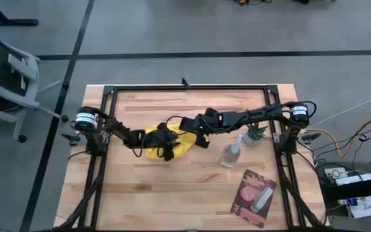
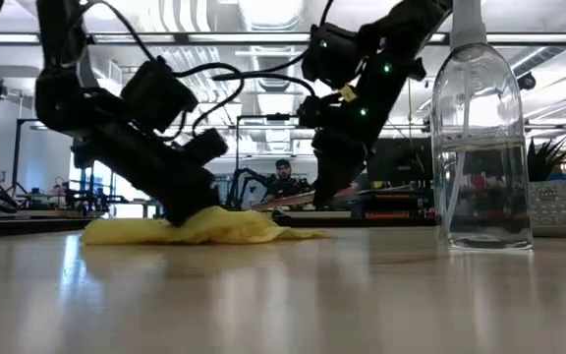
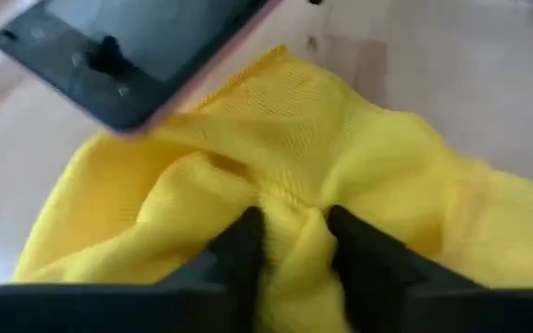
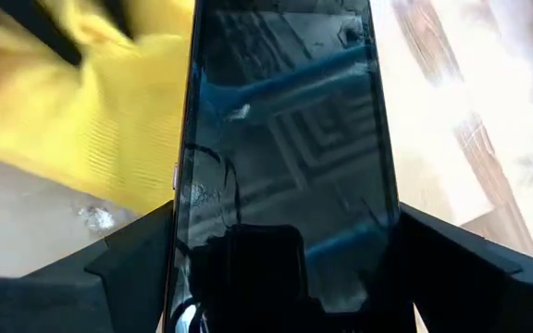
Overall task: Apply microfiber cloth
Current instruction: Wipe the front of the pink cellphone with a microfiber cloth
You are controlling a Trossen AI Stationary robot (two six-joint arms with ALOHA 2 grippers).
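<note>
Here the left claw (image 3: 290, 245) pinches the microfiber cloth (image 3: 340, 166).

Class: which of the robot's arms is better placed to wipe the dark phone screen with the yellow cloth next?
Left. Its hand already pinches the wrinkled yellow microfiber cloth, while the right hand grips the dark glossy phone beside it.

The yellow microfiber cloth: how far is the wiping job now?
Done: the left gripper has pinched a fold of the wrinkled yellow microfiber cloth; the right gripper clamps a flat dark glossy phone. In hand: phone held above the cloth. Left: wiping the screen.
</note>
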